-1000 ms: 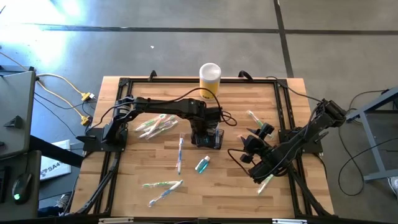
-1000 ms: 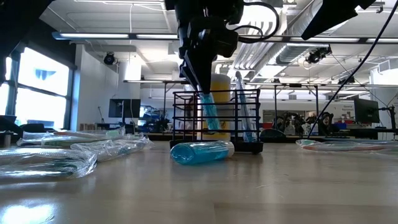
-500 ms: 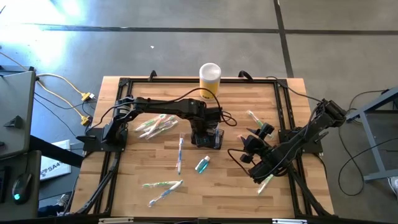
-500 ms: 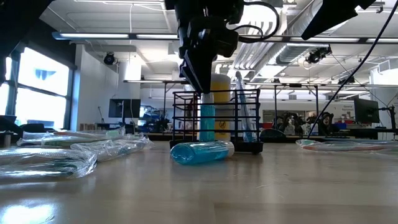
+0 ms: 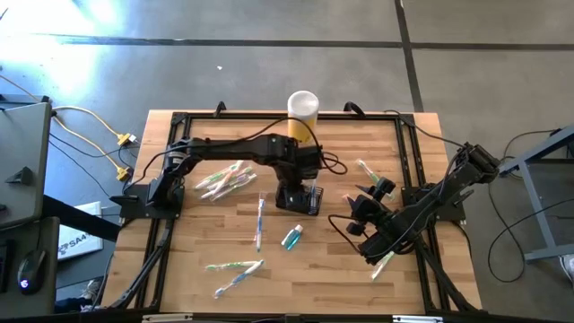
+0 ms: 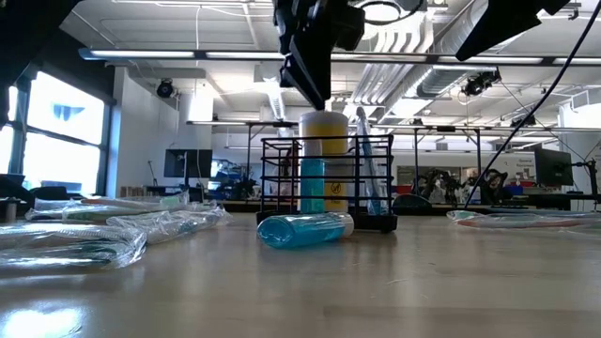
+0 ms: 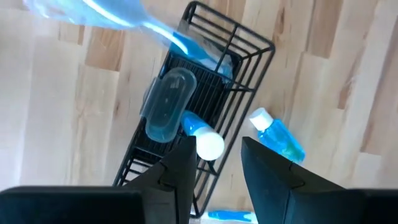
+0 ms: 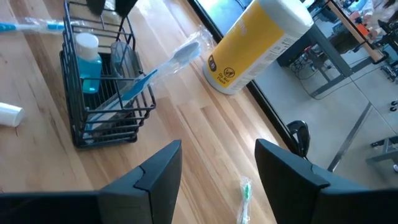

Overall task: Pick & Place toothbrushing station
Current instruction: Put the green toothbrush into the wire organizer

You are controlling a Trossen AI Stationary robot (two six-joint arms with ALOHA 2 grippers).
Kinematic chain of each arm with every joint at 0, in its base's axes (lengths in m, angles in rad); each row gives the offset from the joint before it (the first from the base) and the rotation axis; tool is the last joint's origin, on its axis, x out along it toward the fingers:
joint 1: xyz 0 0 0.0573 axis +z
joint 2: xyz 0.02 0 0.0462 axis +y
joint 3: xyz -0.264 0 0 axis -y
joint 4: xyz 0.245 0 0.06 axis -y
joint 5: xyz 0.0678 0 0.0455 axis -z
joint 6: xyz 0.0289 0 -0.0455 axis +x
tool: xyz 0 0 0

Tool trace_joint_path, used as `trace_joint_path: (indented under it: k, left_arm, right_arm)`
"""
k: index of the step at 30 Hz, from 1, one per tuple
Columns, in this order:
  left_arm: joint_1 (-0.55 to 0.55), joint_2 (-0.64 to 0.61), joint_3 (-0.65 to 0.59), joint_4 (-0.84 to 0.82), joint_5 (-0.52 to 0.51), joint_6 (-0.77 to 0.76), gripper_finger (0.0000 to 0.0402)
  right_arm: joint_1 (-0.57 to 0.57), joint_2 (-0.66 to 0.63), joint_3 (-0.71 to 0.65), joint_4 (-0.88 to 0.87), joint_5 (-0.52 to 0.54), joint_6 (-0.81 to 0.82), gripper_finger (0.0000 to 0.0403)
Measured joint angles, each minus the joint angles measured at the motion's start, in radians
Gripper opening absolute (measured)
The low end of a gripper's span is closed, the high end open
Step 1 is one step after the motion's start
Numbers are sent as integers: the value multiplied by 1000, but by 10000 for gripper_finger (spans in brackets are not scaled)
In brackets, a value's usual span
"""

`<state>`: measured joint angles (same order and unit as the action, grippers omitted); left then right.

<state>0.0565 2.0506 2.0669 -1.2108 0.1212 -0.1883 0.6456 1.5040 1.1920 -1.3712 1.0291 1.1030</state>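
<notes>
The black wire caddy point(image 5: 303, 199) stands on the wooden table, and also shows in the low view point(image 6: 371, 183) and the right wrist view point(image 8: 106, 124). In it stand a blue bottle with a white cap point(image 6: 313, 185), a clear case point(image 7: 166, 102) and a wrapped toothbrush point(image 8: 155, 74). My left gripper point(image 6: 315, 89) hangs open above the caddy, clear of the bottle's cap point(image 7: 208, 144). My right gripper point(image 5: 366, 205) waits open at the table's right, facing the caddy.
A second blue bottle point(image 5: 291, 237) lies on its side just in front of the caddy. A yellow cylinder with a white lid point(image 5: 303, 112) stands behind it. Wrapped toothbrushes lie at the left point(image 5: 224, 179), at the middle point(image 5: 260, 220), near the front point(image 5: 233, 269) and at the right point(image 5: 366, 170).
My left gripper held the blue bottle tilted inside the caddy, set it upright, let go and has gone straight up. The bottle now stands upright in the caddy on its own. The right arm has kept still.
</notes>
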Motion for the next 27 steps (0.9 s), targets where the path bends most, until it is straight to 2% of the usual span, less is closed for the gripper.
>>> trace_joint_path:
  k: [12, 22, 27]
  left_arm:
    - [-23, -3, 184, -370, -32, -27, 123]
    - [-24, -77, 145, -361, -45, 34, 122]
    - [-24, -181, 3, -363, -60, 16, 122]
  right_arm:
    - [0, 0, 0, -6, -44, -8, 195]
    - [0, 0, 0, -1, -64, -2, 195]
    - [8, 0, 0, 2, -69, 0, 195]
